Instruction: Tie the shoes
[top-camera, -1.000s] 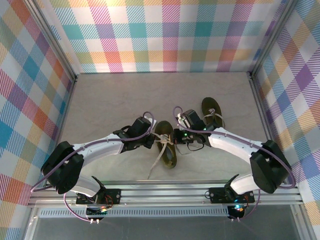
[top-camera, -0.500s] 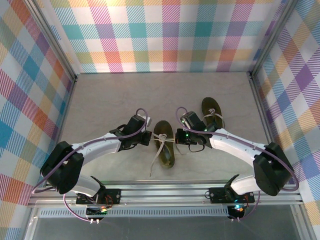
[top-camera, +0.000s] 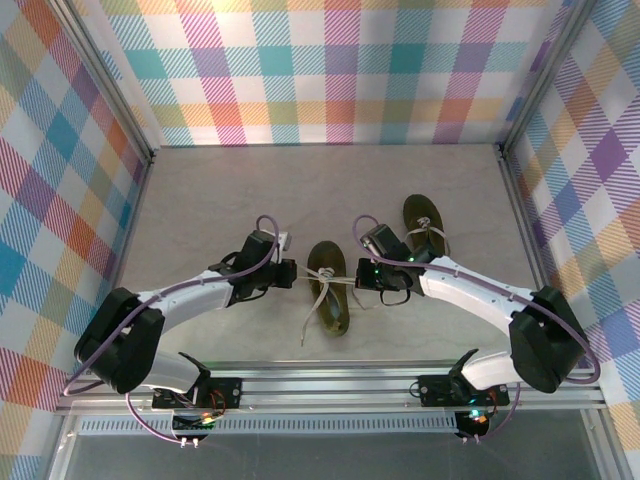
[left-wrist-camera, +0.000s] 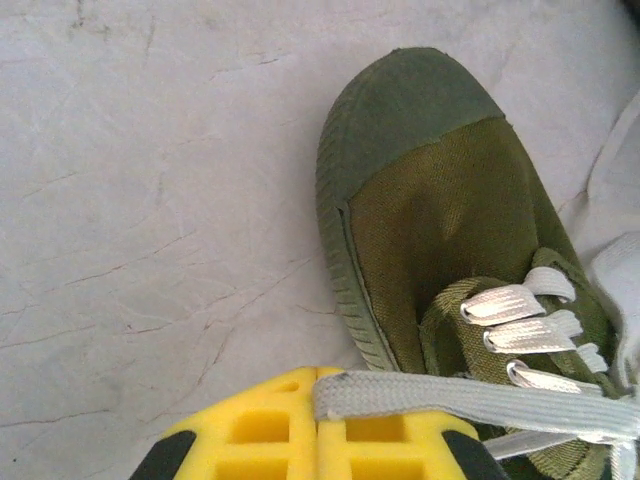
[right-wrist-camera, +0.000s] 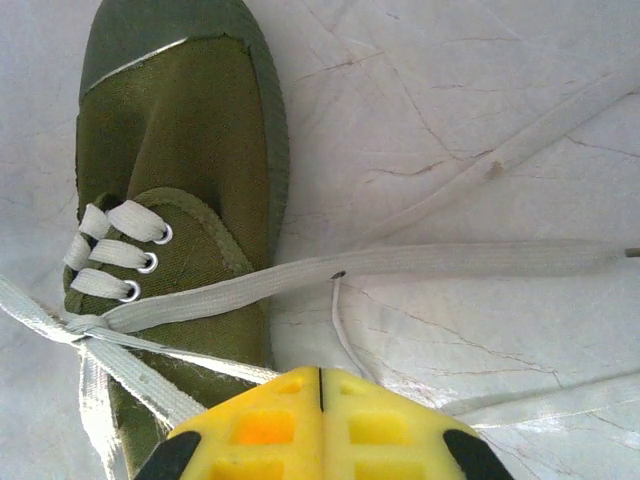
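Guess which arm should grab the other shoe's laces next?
Probably the right: the right gripper is nearer the far shoe, while the left gripper is beside the near shoe, pinching its lace.

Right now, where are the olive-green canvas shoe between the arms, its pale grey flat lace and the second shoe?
Olive-green canvas shoe (left-wrist-camera: 410, 110): left wrist view, toe cap.
Pale grey flat lace (left-wrist-camera: 450, 392): left wrist view, taut stretch.
Second olive-green shoe (top-camera: 420, 208): top external view, far end.

A pale lace (left-wrist-camera: 470, 398) is pinched between the closed yellow pads (left-wrist-camera: 250, 435) of the left gripper (left-wrist-camera: 318, 425), just beside the olive shoe (left-wrist-camera: 440, 220), and is stretched sideways across its eyelets.
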